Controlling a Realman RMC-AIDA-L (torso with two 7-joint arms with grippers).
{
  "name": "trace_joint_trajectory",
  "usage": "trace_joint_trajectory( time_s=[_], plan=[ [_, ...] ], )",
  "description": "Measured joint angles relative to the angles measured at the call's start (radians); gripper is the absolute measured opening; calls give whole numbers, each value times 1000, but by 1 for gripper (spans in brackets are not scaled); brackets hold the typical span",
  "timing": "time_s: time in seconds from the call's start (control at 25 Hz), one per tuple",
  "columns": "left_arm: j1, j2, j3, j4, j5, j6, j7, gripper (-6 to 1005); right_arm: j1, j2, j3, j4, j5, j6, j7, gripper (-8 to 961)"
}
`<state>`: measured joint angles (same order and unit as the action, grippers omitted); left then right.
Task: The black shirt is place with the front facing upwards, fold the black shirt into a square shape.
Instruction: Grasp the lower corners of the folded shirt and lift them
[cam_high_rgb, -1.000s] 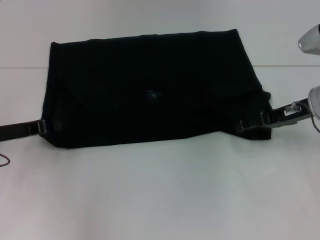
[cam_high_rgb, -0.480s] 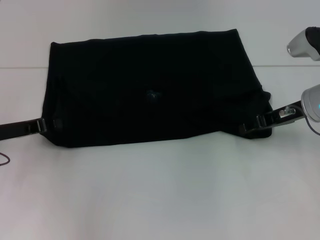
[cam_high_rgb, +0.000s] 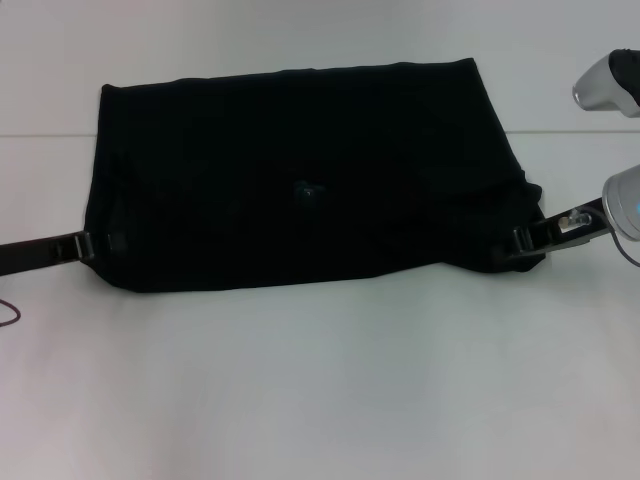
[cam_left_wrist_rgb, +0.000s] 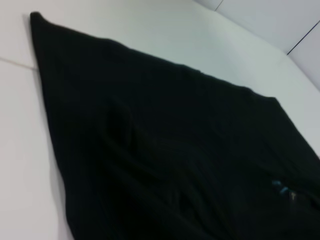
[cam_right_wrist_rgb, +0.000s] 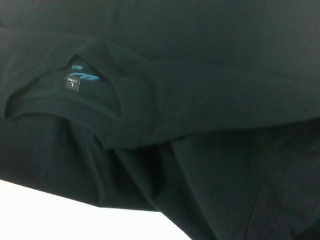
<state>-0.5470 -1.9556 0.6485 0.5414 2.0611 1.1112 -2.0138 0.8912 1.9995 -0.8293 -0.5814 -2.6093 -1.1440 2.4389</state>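
- Bare white surface (cam_high_rgb: 320, 390) in the foreground, nothing lying on it nearest the robot.
- Black shirt (cam_high_rgb: 300, 170) lying mid-field as a wide folded band, long axis running 9 to 3 o'clock, near edge slanting slightly, far edge straight; more a rectangle than a square at this stage.
- Print not visible; small blue neck tag (cam_high_rgb: 305, 190) showing near the centre of the band, and in the right wrist view (cam_right_wrist_rgb: 82, 80) sitting on the collar with folded layers stacked over it.
- Left hand (cam_high_rgb: 95, 245) at 9 o'clock, low on the surface, tips at the shirt's near-left corner; looks clenched on the cloth edge, though black on black makes contact hard to confirm, so marked as cannot tell.
- Right hand (cam_high_rgb: 525, 240) at 3 o'clock, also low, tips at the bunched near-right corner; clenched or released not readable here either.
- Placement at opposite ends reads as a paired grip: each hand taking one end so the band can be lifted or drawn evenly without skewing.
- Right corner puckered and lumpy, left end flatter.
- Judgement: lengthwise folds appear done; end-to-end fold toward 12 or across the middle still needed for a square.
- Risk: loose layers at the right corner slipping apart on the lift.
- Far side: seam line across the surface at 12 o'clock behind the shirt.
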Motion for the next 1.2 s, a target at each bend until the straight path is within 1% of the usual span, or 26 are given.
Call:
trace_joint_trajectory(
  time_s=[0.16, 0.32, 0.4, 0.44, 0.48, 0.56, 0.64, 0.76, 0.84, 0.96, 1.12, 1.2],
  plan=[
    [0, 1, -37, 6, -7, 40, 31, 72, -3, -6, 6, 0, 3, -11, 1, 92],
    [-2, 12, -42, 7, -11, 75, 32, 74, -7, -16, 14, -3, 11, -32, 0, 77],
    [-4, 22, -42, 7, -11, 104, 26, 75, -10, -24, 22, -8, 23, -54, -5, 73],
    [-4, 35, -42, 7, -8, 134, 13, 76, -15, -31, 30, -16, 34, -77, -9, 73],
    [-4, 37, -42, 7, -8, 138, 11, 76, -22, -37, 39, -30, 45, -102, -12, 73],
    [-1, 56, -42, 7, -4, 189, -10, 77, -44, -50, 60, -61, 65, -152, -19, 73],
    [6, 77, -43, 7, -3, 238, -29, 79, -69, -66, 89, -88, 82, -203, -30, 73],
    [19, 98, -43, 14, 1, 305, -50, 80, -100, -91, 135, -100, 97, -257, -43, 73],
    [31, 106, -45, 30, 9, 344, -66, 81, -122, -102, 160, -111, 99, -285, -50, 73],
    [53, 112, -64, 65, 42, 388, -88, 83, -154, -113, 190, -118, 100, -321, -60, 73],
    [67, 125, -127, 73, 101, 452, -85, 85, -187, -122, 233, -118, 100, -350, -80, 73],
    [72, 129, -141, 75, 122, 475, -81, 87, -198, -125, 251, -118, 101, -368, -96, 73]
  ],
)
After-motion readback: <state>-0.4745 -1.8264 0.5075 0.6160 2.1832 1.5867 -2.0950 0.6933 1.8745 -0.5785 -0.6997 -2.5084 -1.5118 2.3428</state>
